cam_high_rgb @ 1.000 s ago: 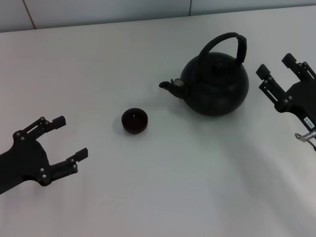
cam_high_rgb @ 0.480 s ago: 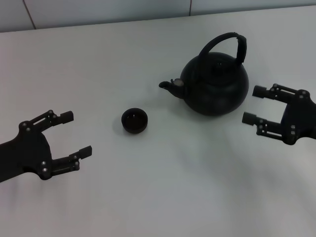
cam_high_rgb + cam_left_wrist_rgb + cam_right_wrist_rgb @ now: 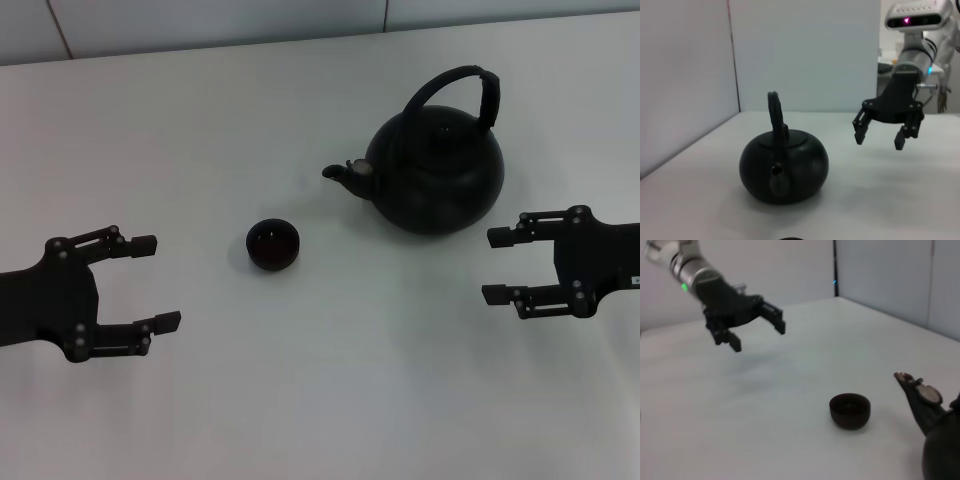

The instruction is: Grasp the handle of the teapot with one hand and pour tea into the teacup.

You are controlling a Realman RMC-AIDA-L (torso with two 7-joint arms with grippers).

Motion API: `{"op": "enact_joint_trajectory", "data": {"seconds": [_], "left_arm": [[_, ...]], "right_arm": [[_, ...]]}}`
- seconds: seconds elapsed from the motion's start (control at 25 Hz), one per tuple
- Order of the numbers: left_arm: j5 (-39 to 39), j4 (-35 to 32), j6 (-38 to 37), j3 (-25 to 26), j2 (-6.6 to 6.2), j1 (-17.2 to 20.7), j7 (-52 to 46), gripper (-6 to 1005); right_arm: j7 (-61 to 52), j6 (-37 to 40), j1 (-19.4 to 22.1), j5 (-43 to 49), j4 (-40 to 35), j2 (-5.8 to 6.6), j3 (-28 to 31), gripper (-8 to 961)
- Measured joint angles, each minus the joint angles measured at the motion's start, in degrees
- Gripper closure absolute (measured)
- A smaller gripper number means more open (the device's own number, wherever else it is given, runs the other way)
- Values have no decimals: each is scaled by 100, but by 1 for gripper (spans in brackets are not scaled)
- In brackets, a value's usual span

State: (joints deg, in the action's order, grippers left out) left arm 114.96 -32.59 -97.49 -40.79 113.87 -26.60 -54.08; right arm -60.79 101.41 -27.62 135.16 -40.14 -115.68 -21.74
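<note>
1. The right pincer (image 3: 497, 265) hangs spread and empty near the counter's right edge, just beside the teapot (image 3: 437, 173) but lower than its handle (image 3: 460, 88). Going in at this height, I reckon it would shove the round belly instead of catching the arch.
2. The handle stands upright over the lid; a grip on its thin side could let the heavy pot swing and miss the teacup (image 3: 273, 244).
3. The teacup sits mid-counter, apart from the spout (image 3: 342, 173), small enough that a careless tilt would spill tea.
4. The left pincer (image 3: 156, 282) hovers released toward the left edge, holding nothing.
5. Count: one teapot, one teacup, two pincers.
</note>
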Motion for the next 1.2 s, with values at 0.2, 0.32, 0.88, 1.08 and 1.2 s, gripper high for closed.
{"op": "enact_joint_trajectory", "data": {"seconds": [0.2, 0.32, 0.88, 1.08, 1.2], "left_arm": [[59, -109, 6, -69, 2, -75, -80, 135], [65, -96, 54, -59, 36, -105, -71, 135], [64, -82, 59, -61, 38, -93, -47, 135], [82, -89, 59, -95, 38, -97, -42, 135], [107, -103, 38, -96, 39, -103, -43, 135]], "right_arm": [[-10, -35, -19, 7, -7, -12, -63, 258], [-10, -51, -21, 5, -3, -21, -69, 257], [4, -212, -42, 16, 6, -93, -145, 255], [3, -262, -63, 17, 12, -110, -219, 255], [-7, -292, -73, 17, 23, -116, -225, 255]]}}
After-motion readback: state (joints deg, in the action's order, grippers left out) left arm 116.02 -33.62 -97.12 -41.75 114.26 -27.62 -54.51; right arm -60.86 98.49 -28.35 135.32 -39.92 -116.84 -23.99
